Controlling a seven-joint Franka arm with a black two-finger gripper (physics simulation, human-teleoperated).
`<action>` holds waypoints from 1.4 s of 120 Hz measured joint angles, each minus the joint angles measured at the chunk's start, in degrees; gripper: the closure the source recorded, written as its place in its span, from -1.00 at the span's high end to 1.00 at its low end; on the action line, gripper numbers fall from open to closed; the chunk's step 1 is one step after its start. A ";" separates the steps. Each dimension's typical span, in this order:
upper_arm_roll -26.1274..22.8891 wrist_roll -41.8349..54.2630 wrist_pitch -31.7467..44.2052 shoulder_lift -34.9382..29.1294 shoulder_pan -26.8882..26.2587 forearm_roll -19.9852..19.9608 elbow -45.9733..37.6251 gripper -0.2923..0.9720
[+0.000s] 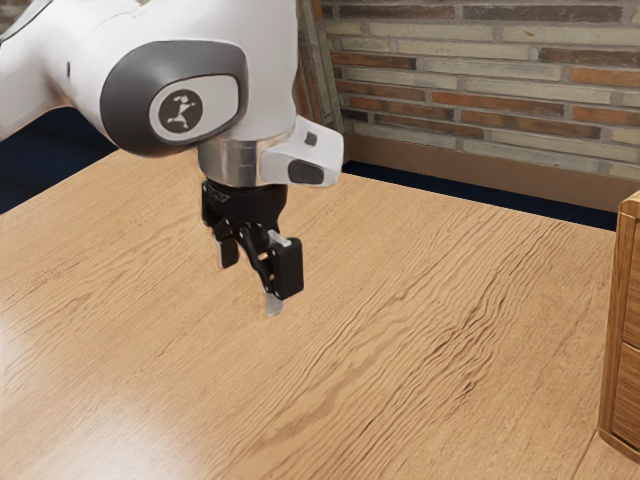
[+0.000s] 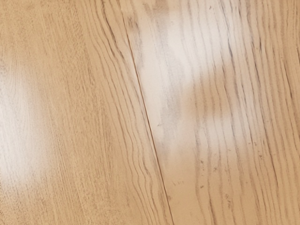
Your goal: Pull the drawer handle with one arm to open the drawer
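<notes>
drawer unit (image 1: 622,330) stands at the table (image 1: 420,340) edge, toward the exterior view's right of my gripper (image 1: 251,282). jaws released, empty.

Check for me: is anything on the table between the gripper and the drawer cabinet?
Nothing visible does. Only bare wooden table runs from the gripper to the drawer cabinet at the exterior view's right edge.

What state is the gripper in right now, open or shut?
Open. In the exterior view the gripper hangs above the table, its two fingers standing apart with nothing between them.
</notes>
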 joint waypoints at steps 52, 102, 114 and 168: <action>0.47 4.13 12.38 0.25 0.28 -0.02 -0.01 0.54; -27.52 31.61 32.17 8.91 4.79 2.33 -0.85 0.54; -27.63 38.21 38.76 12.12 5.18 2.28 -1.42 0.54; -30.77 59.11 49.77 16.88 -0.13 2.48 0.91 0.54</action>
